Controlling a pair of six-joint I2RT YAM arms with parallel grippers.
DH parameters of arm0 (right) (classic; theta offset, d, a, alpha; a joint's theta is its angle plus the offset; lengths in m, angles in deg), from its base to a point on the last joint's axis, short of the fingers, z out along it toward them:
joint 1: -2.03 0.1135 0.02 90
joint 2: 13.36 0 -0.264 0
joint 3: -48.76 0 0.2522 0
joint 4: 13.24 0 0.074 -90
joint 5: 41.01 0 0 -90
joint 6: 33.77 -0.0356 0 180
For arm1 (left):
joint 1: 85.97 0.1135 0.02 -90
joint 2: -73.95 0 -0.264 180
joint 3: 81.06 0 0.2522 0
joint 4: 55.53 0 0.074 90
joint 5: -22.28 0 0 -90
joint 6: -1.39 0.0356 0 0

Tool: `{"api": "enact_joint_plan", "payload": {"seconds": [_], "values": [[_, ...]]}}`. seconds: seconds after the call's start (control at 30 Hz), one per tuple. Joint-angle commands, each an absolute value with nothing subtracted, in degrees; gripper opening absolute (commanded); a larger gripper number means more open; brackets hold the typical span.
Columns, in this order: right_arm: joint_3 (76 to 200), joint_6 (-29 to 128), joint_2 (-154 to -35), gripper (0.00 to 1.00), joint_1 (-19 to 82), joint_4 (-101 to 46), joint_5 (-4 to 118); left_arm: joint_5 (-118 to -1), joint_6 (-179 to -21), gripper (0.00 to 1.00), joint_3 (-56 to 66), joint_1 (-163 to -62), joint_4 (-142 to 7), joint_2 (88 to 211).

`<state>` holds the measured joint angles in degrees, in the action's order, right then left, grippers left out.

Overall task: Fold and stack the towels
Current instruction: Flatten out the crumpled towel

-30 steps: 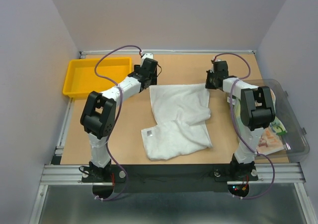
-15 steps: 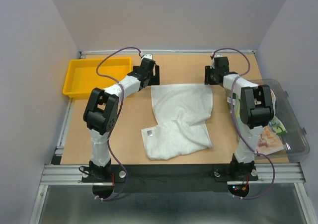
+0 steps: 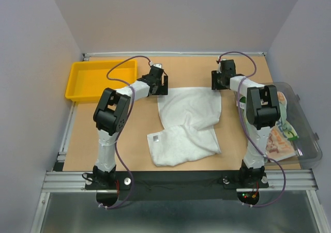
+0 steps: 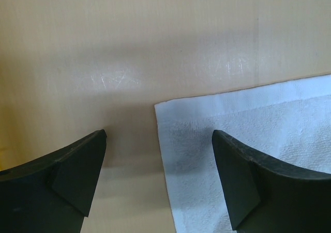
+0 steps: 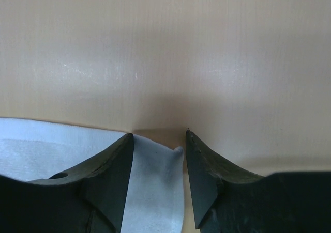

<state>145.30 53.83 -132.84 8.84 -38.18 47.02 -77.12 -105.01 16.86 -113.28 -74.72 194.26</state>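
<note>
1. A white towel [image 3: 186,124] lies in the middle of the wooden table [image 3: 129,135]. It is partly folded: the near half is bunched over itself at an angle, and the far edge is flat and straight.
2. The left gripper [image 3: 161,83] hangs low over the towel's far left corner with its jaws spread wide. Seen from its wrist, the corner lies flat on the table between them — nothing is pinched.
3. The right gripper [image 3: 217,80] sits at the far right corner, jaws parted with a clear gap. The cloth's corner shows loose in that gap, not clamped.
4. A yellow tray [image 3: 77,94] rests at the far left of the table.
5. A clear bin [image 3: 309,140] stands at the right edge — a printed cloth [image 3: 280,144] lies inside it.
</note>
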Motion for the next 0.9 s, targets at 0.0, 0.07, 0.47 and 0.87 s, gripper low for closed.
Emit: {"api": "enact_joint_plan", "payload": {"seconds": [0.0, 0.07, 0.47, 0.87], "values": [[144.35, 53.33, -132.36, 0.51, 8.89, -39.83, 47.41, -75.72, -105.83, 0.95, 19.27, -113.40, -75.88, 195.50], [143.82, 53.24, -132.45, 0.51, 8.89, -40.53, 47.50, -75.28, -106.10, 0.95, 18.84, -113.40, -76.15, 195.76], [140.75, 52.62, -133.51, 0.44, 9.24, -41.94, 47.50, -77.47, -107.94, 0.76, 18.66, -116.12, -80.71, 198.75], [139.25, 52.36, -132.46, 0.15, 9.77, -42.03, 48.64, -79.49, -108.12, 0.37, 18.75, -117.35, -82.65, 199.90]]}}
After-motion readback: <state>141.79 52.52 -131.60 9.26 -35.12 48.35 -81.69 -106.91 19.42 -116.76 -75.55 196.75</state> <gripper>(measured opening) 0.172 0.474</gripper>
